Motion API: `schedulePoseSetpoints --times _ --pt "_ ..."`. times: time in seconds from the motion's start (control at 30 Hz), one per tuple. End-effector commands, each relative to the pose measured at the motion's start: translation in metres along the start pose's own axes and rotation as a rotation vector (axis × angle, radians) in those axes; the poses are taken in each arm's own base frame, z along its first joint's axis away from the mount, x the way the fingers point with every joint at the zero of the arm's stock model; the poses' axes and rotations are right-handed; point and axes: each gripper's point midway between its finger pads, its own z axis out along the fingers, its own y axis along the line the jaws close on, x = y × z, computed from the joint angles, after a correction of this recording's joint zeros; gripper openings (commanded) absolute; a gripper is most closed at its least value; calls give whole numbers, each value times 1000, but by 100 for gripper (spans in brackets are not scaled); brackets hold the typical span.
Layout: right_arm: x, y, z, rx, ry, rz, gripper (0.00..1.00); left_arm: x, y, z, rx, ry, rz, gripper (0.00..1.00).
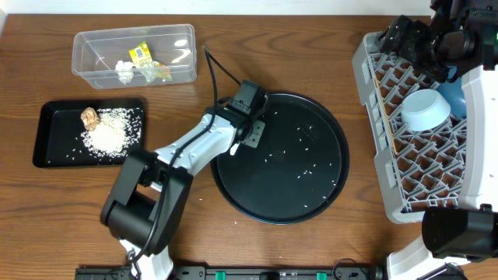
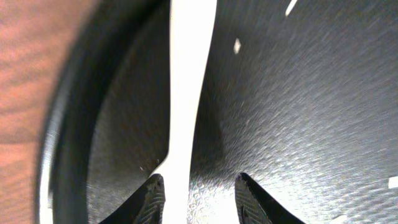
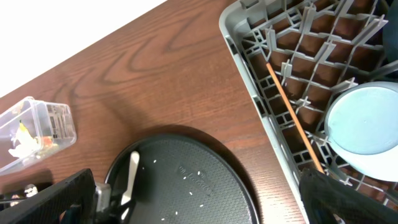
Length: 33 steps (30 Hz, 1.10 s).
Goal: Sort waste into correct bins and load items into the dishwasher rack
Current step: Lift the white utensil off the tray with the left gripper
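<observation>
My left gripper (image 1: 250, 134) (image 2: 200, 185) hangs over the left edge of the large round black tray (image 1: 280, 198), open around a slim white utensil (image 2: 186, 93) that lies against its left finger. Loose rice grains (image 1: 307, 155) dot the round tray. The shallow black tray (image 1: 53, 136) holds a heap of rice (image 1: 109, 134) and a brown lump (image 1: 89, 117). In the clear tub (image 1: 84, 62) lie the yellow-green wrapper (image 1: 144, 56) and the white tissue (image 1: 124, 71). The grey dishwasher rack (image 1: 372, 85) holds an upturned white bowl (image 1: 424, 109) beside a dark-blue bowl (image 1: 457, 101). My right gripper (image 1: 416, 39) (image 3: 205, 199) is open and empty above the rack's far corner.
A thin orange stick (image 3: 292, 118) lies slanted along the rack's left side. A black cable (image 1: 214, 70) loops from the left wrist over the wood table (image 1: 311, 47). The left arm's base stands at the table's front edge.
</observation>
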Motion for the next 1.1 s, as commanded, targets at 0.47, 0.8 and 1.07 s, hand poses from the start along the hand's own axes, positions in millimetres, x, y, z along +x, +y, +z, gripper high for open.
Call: schedulePoseSetpoints --times 0.47,0.8,1.07 --pt "2 2 -1 0 2 -21 99 -14 0 25 -17 -65 83 39" --pt "2 2 -1 0 2 -21 99 -5 1 52 -19 -41 83 40" --pt "2 2 -1 0 2 -21 99 0 1 59 -21 -25 84 38"
